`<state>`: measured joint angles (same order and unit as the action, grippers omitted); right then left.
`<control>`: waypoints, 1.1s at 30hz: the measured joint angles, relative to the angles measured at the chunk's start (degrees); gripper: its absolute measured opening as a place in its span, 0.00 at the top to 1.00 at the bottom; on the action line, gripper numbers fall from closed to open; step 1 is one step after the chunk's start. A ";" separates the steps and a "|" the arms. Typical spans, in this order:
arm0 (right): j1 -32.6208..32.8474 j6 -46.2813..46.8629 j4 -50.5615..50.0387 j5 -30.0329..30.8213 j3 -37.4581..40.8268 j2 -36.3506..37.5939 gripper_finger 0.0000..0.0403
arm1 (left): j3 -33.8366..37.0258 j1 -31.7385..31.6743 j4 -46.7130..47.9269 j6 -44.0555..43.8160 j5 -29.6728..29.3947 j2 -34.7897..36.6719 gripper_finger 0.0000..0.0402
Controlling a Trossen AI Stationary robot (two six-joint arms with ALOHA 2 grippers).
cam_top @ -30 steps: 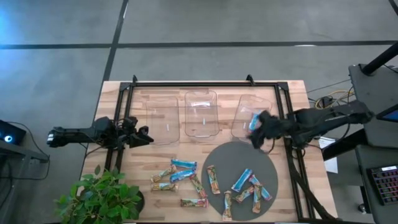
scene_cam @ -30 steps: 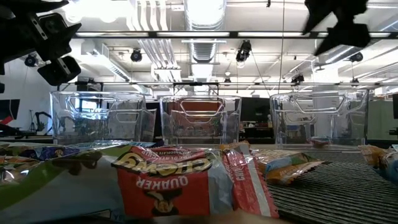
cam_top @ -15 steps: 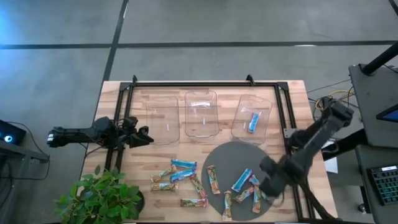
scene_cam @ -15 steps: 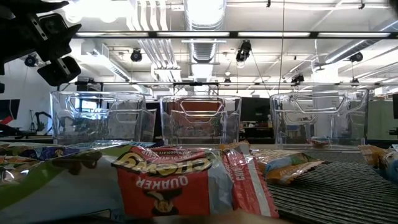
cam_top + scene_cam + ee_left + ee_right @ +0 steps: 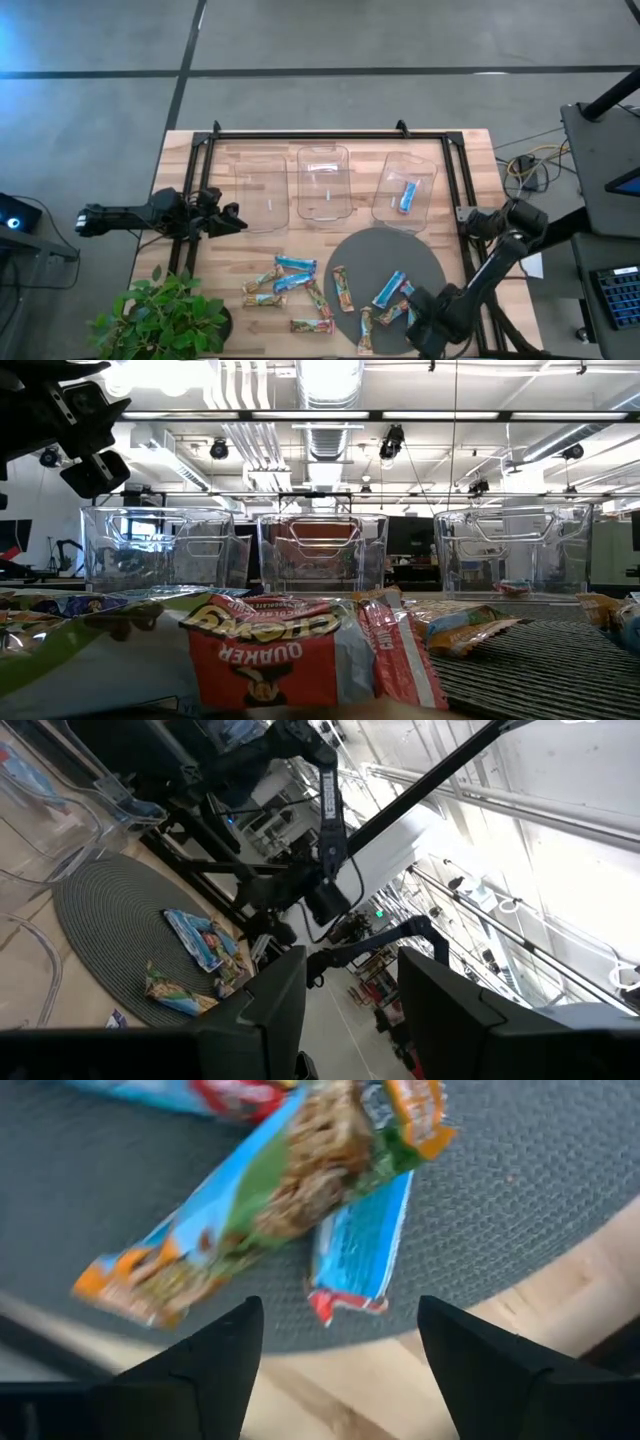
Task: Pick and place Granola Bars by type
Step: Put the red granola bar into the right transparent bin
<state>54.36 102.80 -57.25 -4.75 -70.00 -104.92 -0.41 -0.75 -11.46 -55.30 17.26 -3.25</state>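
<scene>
Grey mat [image 5: 520,1170], blue bar [image 5: 360,1245] between open right end effector [image 5: 335,1355] fingers

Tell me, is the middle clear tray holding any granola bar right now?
No, in the high view the middle tray holds nothing, while the only binned blue bar lies in the right tray.

Grey floor [image 5: 300,40] with dark seams; bright ceiling lights [image 5: 330,375] overhead.

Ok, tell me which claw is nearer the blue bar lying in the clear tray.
Right. The right claw hangs over the round mat's near edge, some way from the blue bar in the right-hand tray. The left claw waits farther off, beyond the two other trays.
</scene>
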 joint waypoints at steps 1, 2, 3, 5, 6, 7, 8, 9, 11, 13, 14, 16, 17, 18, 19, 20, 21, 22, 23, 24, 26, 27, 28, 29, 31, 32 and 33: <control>-0.09 1.50 -0.11 0.14 0.08 -0.54 0.36 | 0.01 0.00 0.00 0.01 0.02 -0.02 0.65; -0.12 3.03 -0.60 0.32 0.15 -0.95 0.36 | 0.00 -0.02 0.00 -0.01 0.02 -0.02 0.65; -0.12 4.42 -1.54 0.44 0.19 -1.18 0.36 | 0.01 0.00 0.00 0.01 0.02 0.00 0.65; -0.12 6.79 -3.57 1.22 0.40 -1.34 0.36 | 0.01 0.00 0.00 -0.01 0.00 0.00 0.65; -0.12 7.61 -4.10 1.88 0.65 -1.31 0.36 | 0.01 -0.01 0.00 0.00 0.02 -0.02 0.65; -0.12 8.03 -4.20 2.53 1.11 -1.20 0.36 | 0.00 -0.01 0.00 0.00 0.00 -0.01 0.65; -0.30 8.10 -4.05 3.03 1.76 -0.98 0.35 | 0.00 0.00 0.00 0.01 0.01 -0.02 0.65; -0.66 8.03 -3.51 3.10 2.47 -0.82 0.35 | 0.00 -0.02 0.00 0.00 0.01 0.00 0.65; -1.70 5.95 0.59 2.39 4.29 -0.62 0.35 | 0.00 -0.01 0.00 0.01 0.02 0.00 0.65; -2.79 2.07 6.00 -0.17 6.17 -0.60 0.36 | -0.01 0.00 0.00 -0.01 0.00 0.00 0.65; -3.37 0.69 7.65 -1.46 7.06 -0.52 0.36 | -0.01 0.00 0.00 0.01 0.02 0.00 0.65; -4.35 -0.14 8.16 -2.79 7.57 -0.41 0.36 | -0.01 0.00 0.00 0.01 0.04 -0.02 0.65; -4.79 -0.07 7.85 -2.78 7.65 -0.28 0.37 | 0.01 0.00 0.00 -0.01 0.00 -0.02 0.65; -5.22 0.27 7.36 -2.22 7.65 -0.03 0.37 | 0.00 -0.01 0.06 0.00 0.02 -0.01 0.65; -5.56 0.45 6.25 -0.75 7.70 0.37 0.38 | 0.01 0.00 0.21 0.00 0.01 -0.01 0.65; -5.92 0.41 4.84 0.68 7.90 0.76 0.39 | 0.00 0.00 0.38 0.00 0.02 -0.02 0.65; -6.46 0.09 3.48 1.56 8.09 1.12 0.40 | 0.00 -0.01 0.46 0.00 0.01 0.00 0.65; -7.01 -0.21 2.55 1.95 8.34 1.40 0.41 | 0.00 -0.01 0.49 0.00 0.02 -0.02 0.65; -7.49 -0.53 1.75 1.95 8.70 1.62 0.43 | 0.01 -0.01 0.50 0.01 0.01 -0.01 0.65; -7.88 -0.74 1.16 1.57 9.29 1.77 0.45 | -0.01 0.00 0.51 0.01 0.00 0.00 0.65; -8.46 -1.55 1.25 0.31 10.56 2.38 0.51 | -0.01 -0.02 0.57 -0.01 0.02 0.00 0.65; -8.71 -2.34 1.83 -0.33 11.07 2.71 0.54 | 0.01 0.00 0.57 0.01 0.02 -0.02 0.65; -8.89 -2.85 2.41 -0.50 11.35 3.04 0.58 | 0.00 -0.01 0.59 0.00 0.02 0.00 0.65; -9.14 -3.22 2.71 -0.52 11.48 3.55 0.62 | 0.00 -0.02 0.76 0.00 0.02 -0.01 0.65; -9.32 -3.39 2.60 0.39 11.50 5.10 0.71 | 0.01 -0.02 0.93 -0.01 0.01 -0.02 0.65; -9.34 -3.38 2.39 0.97 11.50 6.14 0.76 | 0.01 0.00 0.94 -0.01 0.02 -0.02 0.65; -9.33 -3.42 2.32 1.74 11.49 7.34 0.80 | -0.01 0.00 0.92 0.01 0.02 0.00 0.65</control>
<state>45.02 99.37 -54.94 -3.01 -58.51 -97.58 -0.43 -0.75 -10.55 -55.29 17.28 -3.25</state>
